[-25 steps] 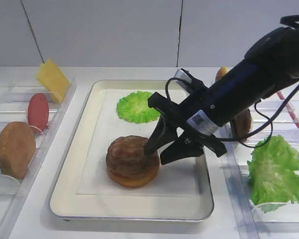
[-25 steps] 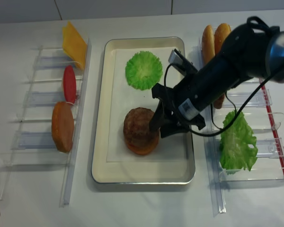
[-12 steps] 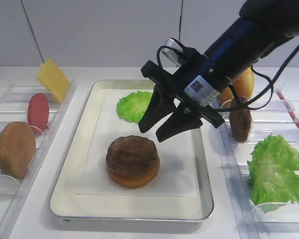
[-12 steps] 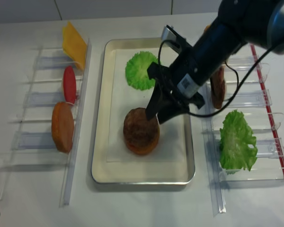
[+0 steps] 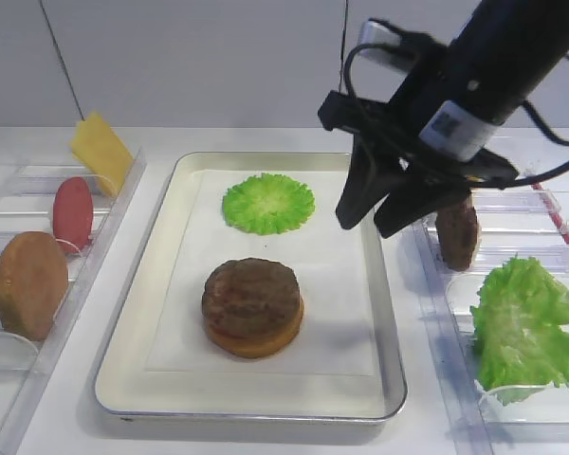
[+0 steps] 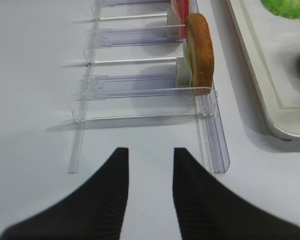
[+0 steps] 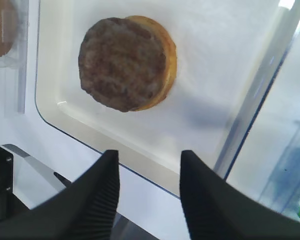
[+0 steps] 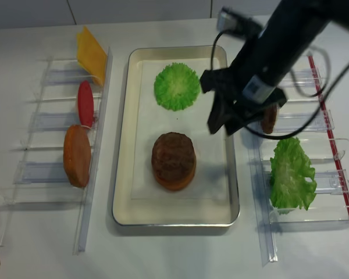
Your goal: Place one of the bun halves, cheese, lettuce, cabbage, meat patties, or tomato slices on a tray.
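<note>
The right gripper [image 5: 383, 216] has lifted away from the tray [image 5: 142, 313] toward its right rim, jaws apart and empty. The meat patty [image 5: 251, 292] now sits on a bun half [image 5: 256, 337] at the tray's middle, so that placement looks done.

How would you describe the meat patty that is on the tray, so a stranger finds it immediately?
Start at the big cream tray in the middle of the table. On its white paper, nearer the front edge, sits a golden bun half; the meat patty lies on top. It is dark brown and grainy, unlike the green ruffled leaf behind it.
</note>
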Motion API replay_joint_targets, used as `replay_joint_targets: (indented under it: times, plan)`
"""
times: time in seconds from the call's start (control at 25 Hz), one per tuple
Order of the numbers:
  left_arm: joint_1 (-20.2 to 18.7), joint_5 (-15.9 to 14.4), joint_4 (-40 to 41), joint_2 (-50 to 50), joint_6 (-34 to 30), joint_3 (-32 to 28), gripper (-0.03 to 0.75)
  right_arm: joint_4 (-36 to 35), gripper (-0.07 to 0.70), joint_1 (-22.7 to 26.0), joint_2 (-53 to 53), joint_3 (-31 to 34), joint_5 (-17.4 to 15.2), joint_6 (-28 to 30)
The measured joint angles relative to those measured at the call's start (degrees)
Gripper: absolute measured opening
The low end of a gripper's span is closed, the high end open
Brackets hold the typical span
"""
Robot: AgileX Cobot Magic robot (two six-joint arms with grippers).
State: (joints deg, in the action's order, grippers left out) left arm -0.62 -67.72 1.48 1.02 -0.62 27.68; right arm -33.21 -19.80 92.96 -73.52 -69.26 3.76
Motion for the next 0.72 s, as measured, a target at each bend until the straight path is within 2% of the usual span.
replay_joint_targets:
  times: [0.16,0.4,0.56,0.72]
  plan:
    - [0.00,0.00,0.00,0.00,0.00,0.00,0.205,5.94,0.340,0.00,-7.34,0.00,-0.67,-2.96]
    - [0.00,0.00,0.00,0.00,0.00,0.00,0.205,20.76,0.340,0.00,-19.32,0.00,-1.64,-6.76]
    - [0.00,0.00,0.00,0.00,0.00,0.00,0.205,25.50,0.340,0.00,-27.14,1.66,-1.94,-6.85]
    - [0.00,0.00,0.00,0.00,0.00,0.00,0.205,28.14,0.340,0.00,-35.84,7.06,-2.45,-6.10]
